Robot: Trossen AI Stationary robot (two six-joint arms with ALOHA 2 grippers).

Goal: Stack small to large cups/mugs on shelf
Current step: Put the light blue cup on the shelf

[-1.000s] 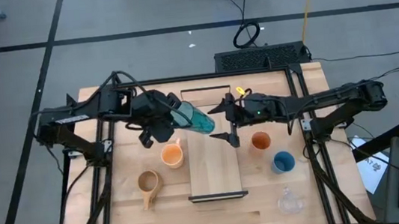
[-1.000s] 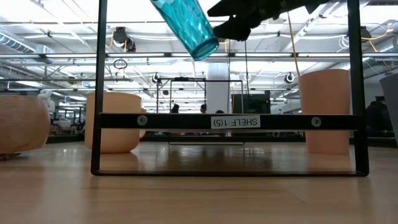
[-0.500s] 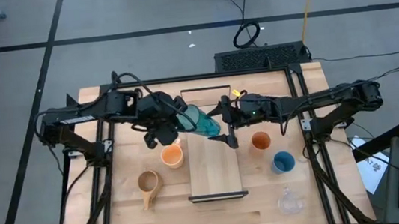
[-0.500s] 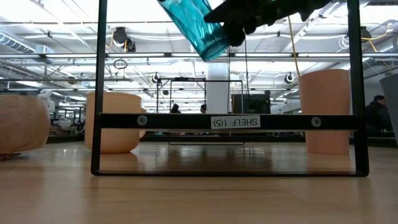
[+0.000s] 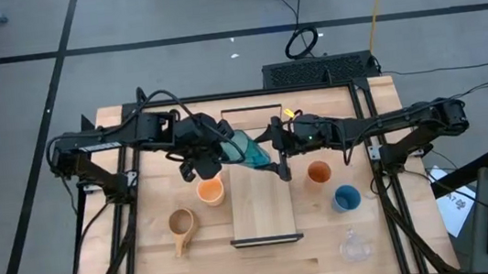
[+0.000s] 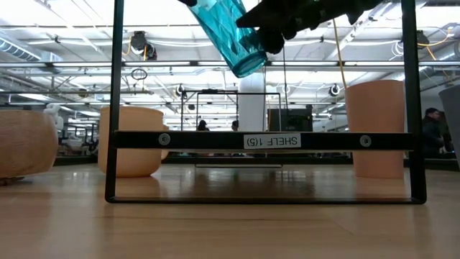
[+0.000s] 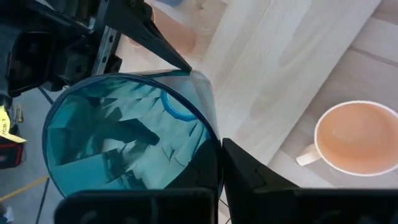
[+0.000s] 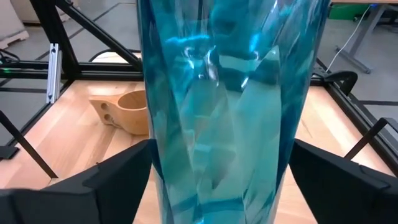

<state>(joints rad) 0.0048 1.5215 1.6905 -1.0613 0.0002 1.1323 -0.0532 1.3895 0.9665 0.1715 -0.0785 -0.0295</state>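
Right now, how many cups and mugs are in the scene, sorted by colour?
Teal: 1, the tumbler held tilted above the shelf
Orange: 2, a mug and a cup
Blue: 1, a cup
Tan: 1, a handled mug
Clear: 1, a small glass
Total: 6

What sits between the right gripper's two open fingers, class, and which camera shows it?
The teal tumbler fills the gap between the right gripper's fingers, seen in the right wrist view.

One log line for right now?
left gripper: shut on tumbler | right gripper: open around tumbler, handover above shelf
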